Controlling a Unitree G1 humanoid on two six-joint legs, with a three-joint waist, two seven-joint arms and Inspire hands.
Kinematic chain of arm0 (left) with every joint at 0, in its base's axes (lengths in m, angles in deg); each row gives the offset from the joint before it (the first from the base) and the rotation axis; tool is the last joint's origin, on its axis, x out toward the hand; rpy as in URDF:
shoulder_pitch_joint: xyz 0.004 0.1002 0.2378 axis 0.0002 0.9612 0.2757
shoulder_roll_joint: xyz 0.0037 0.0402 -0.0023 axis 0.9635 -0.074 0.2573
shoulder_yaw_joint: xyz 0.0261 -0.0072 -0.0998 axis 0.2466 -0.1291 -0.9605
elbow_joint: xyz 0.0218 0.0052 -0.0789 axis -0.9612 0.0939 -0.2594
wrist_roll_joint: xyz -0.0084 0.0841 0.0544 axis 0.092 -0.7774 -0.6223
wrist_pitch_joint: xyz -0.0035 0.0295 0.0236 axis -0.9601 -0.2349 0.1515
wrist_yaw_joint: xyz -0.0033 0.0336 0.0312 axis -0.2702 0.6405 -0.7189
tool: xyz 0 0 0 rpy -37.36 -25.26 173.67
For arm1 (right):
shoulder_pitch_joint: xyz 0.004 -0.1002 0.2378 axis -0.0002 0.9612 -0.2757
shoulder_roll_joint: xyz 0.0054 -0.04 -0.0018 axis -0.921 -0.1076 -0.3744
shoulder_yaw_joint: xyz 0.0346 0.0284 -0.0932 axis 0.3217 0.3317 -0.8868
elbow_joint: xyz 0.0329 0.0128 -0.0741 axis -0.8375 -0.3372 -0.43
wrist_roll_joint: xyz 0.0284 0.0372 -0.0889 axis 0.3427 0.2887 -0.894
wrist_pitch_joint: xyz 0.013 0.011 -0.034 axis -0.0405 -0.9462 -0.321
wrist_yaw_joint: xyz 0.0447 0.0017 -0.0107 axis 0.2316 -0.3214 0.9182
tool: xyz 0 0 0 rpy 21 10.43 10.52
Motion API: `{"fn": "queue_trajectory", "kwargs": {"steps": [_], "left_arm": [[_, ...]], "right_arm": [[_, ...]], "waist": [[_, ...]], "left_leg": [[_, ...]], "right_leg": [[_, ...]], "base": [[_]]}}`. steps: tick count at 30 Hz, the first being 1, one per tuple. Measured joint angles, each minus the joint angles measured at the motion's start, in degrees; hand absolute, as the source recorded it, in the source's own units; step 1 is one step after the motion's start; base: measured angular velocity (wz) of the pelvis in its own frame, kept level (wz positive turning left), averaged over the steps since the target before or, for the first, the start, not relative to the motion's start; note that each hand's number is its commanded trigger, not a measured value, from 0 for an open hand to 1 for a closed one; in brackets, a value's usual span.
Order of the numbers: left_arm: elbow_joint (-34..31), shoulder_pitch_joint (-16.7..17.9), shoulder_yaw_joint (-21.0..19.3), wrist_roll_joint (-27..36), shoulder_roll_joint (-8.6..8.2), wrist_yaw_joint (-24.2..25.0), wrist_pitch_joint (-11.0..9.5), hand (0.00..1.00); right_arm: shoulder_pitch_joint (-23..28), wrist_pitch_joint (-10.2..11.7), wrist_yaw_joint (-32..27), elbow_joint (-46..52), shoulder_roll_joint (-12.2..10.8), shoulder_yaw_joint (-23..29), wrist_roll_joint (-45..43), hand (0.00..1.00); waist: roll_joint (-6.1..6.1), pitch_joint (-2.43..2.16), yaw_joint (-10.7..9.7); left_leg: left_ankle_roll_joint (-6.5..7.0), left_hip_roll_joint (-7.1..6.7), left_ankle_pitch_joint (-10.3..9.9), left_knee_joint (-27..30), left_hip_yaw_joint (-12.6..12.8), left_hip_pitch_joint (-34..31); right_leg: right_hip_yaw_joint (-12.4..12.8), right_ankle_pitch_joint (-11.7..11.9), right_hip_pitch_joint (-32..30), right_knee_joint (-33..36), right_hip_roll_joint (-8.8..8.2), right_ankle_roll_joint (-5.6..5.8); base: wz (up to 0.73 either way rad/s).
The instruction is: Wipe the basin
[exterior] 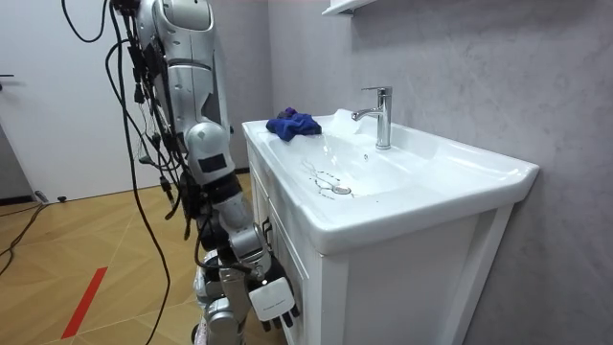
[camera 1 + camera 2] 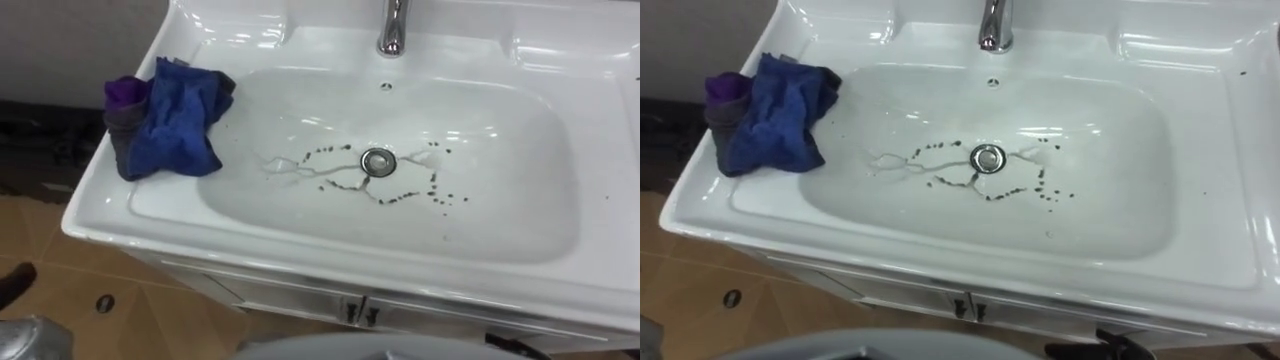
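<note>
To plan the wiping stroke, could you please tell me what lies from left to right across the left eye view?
First the blue cloth → water streak → drain → right ledge of the basin. The tap stands above the drain, so I omit it.

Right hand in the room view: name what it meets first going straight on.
The right hand hangs pointing down beside the cabinet; the way looks free to the picture's lower edge, probably the floor.
</note>
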Motion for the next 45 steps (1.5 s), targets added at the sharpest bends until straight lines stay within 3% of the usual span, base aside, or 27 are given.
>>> {"fn": "queue_trajectory", "kwargs": {"steps": [4, 9, 10, 16, 22, 26, 32, 39, 45], "left_arm": [[-9.8, -0.2, -0.1, -0.2, 0.81, -2.6, -2.0, 0.00], [-15.8, -1.9, 0.0, -5.1, 1.04, -4.4, -4.0, 0.00], [-17.6, -2.2, 0.0, -5.9, 1.05, -4.4, -4.2, 0.00], [-26.5, -2.9, 2.9, -15.8, 1.11, -2.5, -5.2, 0.00], [-27.7, -3.1, 7.9, -25.9, 1.10, 2.3, -5.2, 0.00], [-30.9, -3.1, 11.9, -30.5, 1.10, 4.8, -5.0, 0.00], [-32.5, -3.2, 16.0, -32.1, 0.95, 7.1, -5.0, 0.00], [-31.8, -3.1, 21.2, -33.3, -1.38, 8.2, -5.0, 0.00], [-24.2, -3.0, 28.6, -33.3, -1.79, 9.3, -5.2, 0.00]], "right_arm": [[0.2, 0.5, -0.1, -0.1, 0.0, 0.2, 0.0, 0.00], [0.1, 2.7, -0.5, -0.4, 0.0, 0.2, 0.0, 0.00], [0.0, 3.1, -0.5, -0.4, 0.0, 0.2, 0.0, 0.00], [-1.1, 3.9, 0.1, -2.7, -0.3, 0.1, 0.5, 0.00], [-2.3, 4.2, 1.1, -4.5, -0.3, -0.4, 0.4, 0.00], [-2.9, 4.4, 1.2, -5.4, -0.1, -0.6, 0.0, 0.00], [-3.9, 4.4, 1.9, -6.7, 0.2, -1.1, 0.0, 0.00], [-4.6, 5.0, 2.4, -7.9, -0.2, -2.3, 0.2, 0.00], [-4.5, 4.9, 2.5, -8.0, -0.3, -3.2, 1.5, 0.00]], "waist": [[0.46, 0.01, -0.2], [1.16, 0.28, -2.4], [1.23, 0.50, -2.9], [0.54, 0.72, -4.2], [-0.06, 1.03, -4.9], [-0.29, 0.98, -6.2], [0.03, 1.03, -7.7], [-0.61, 1.10, -9.8], [-1.25, 0.81, -9.8]], "left_leg": [[0.01, -0.05, 0.0, 0.1, -0.2, 0.1], [0.02, -0.08, 0.0, 0.0, -0.3, 0.2], [0.02, -0.08, 0.0, -0.1, -0.2, 0.5], [0.03, -0.11, 0.0, -0.5, -0.1, 0.9], [0.03, -0.15, 0.0, -0.5, -0.1, 1.0], [0.03, -0.17, 0.0, -0.5, -0.1, 1.0], [0.03, -0.07, 0.0, -0.6, 0.6, 2.0], [0.03, -0.06, 0.0, -0.9, 0.7, 2.9], [0.03, 0.00, 0.0, -0.8, 0.7, 3.1]], "right_leg": [[0.2, 0.0, 0.1, 0.0, -0.03, 0.00], [0.1, 0.0, 0.3, 0.0, 0.01, 0.01], [0.1, 0.0, 0.5, 0.0, 0.01, 0.01], [0.0, 0.0, 0.7, -0.1, 0.07, 0.03], [0.0, 0.0, 0.9, -0.2, 0.12, 0.04], [0.0, 0.0, 0.9, -0.1, 0.02, 0.05], [1.3, 0.0, 1.8, 0.0, 0.26, 0.05], [1.5, 0.0, 2.3, -0.3, 0.38, 0.05], [1.7, 0.0, 2.4, -0.2, 0.24, 0.05]], "base": [[0.00], [0.02], [-0.03], [-0.02], [-0.02], [0.01], [-0.10], [0.00], [0.00]]}}
